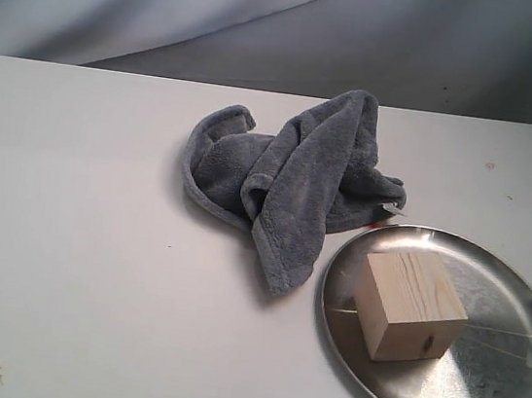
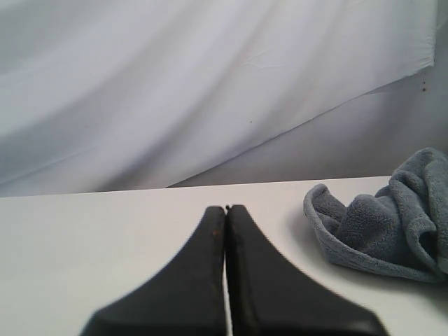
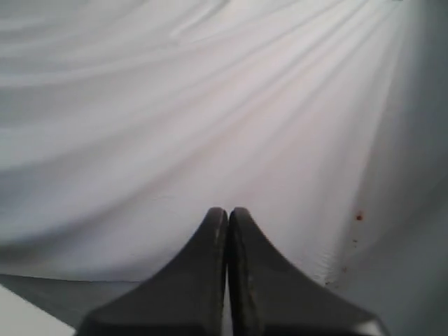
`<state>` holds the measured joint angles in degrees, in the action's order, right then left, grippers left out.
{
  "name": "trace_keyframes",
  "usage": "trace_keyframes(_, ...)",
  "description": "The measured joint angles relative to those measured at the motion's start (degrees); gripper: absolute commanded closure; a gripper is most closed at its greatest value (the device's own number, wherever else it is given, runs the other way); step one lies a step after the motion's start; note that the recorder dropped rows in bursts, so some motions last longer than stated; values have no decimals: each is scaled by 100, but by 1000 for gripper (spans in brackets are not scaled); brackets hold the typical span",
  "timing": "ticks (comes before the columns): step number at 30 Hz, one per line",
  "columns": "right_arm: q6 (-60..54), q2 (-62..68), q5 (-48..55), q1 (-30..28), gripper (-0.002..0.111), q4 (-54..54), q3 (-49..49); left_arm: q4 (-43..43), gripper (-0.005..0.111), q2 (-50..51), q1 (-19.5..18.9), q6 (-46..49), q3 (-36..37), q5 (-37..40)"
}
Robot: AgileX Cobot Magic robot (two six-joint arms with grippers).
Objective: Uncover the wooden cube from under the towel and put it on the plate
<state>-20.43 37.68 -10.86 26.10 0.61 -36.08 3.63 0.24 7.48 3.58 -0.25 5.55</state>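
Sitting flat on the plate (image 1: 502,382), the wooden cube (image 1: 409,306) faces edge-on; left gripper (image 2: 225,210) and right gripper (image 3: 227,211) closed

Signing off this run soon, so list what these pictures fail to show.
- Exterior view: neither arm is in frame.
- Exterior view: folds of the towel hide the table beneath; its tag is too small to read.
- Exterior view: the wooden cube hides its own far faces and the plate under it.
- Left wrist view: the frame edge cuts off the towel; cube and plate are out of frame.
- Right wrist view: only backdrop cloth and a corner of the table show beyond the shut jaws.
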Motion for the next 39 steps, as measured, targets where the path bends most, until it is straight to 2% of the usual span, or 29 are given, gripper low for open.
trace_keyframes(6,-23,-44,-317,-991,108,290,243,0,107,0,0,0,0,0)
trace_keyframes(9,-23,-259,-421,-1280,108,407,588,0,107,0,0,0,0,0)
trace_keyframes(24,-23,-2220,-516,-1346,108,768,2467,0,107,0,0,0,0,0)
trace_keyframes(39,-23,-3571,-724,-1346,108,1384,3094,0,107,0,0,0,0,0)
